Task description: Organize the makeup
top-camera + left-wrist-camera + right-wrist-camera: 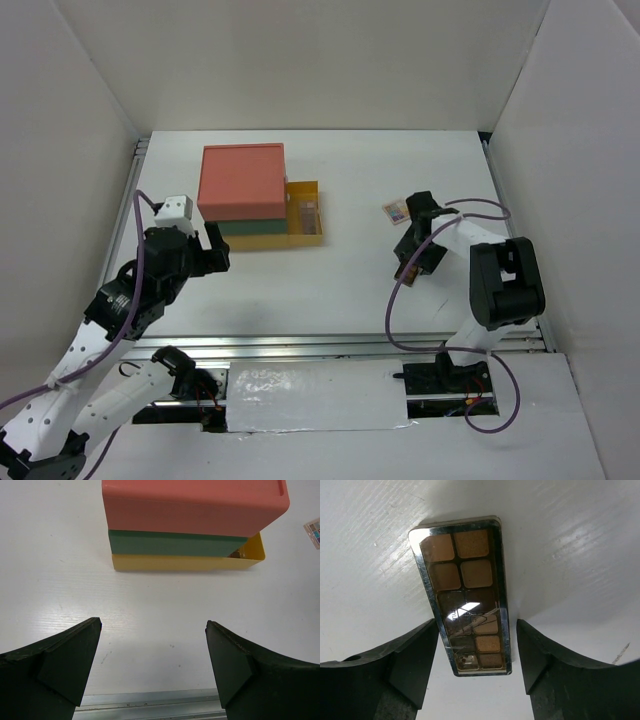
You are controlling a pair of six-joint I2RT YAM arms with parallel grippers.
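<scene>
One brown eyeshadow palette (462, 580) between jaws of spread right gripper (477, 635).

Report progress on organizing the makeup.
Done: the yellow drawer is pulled open with something small inside. In hand: the right fingers straddle a brown eyeshadow palette on the table, not visibly clamped. Left: that palette and the small square palette lie outside the drawer; the left fingers are open, empty.
</scene>
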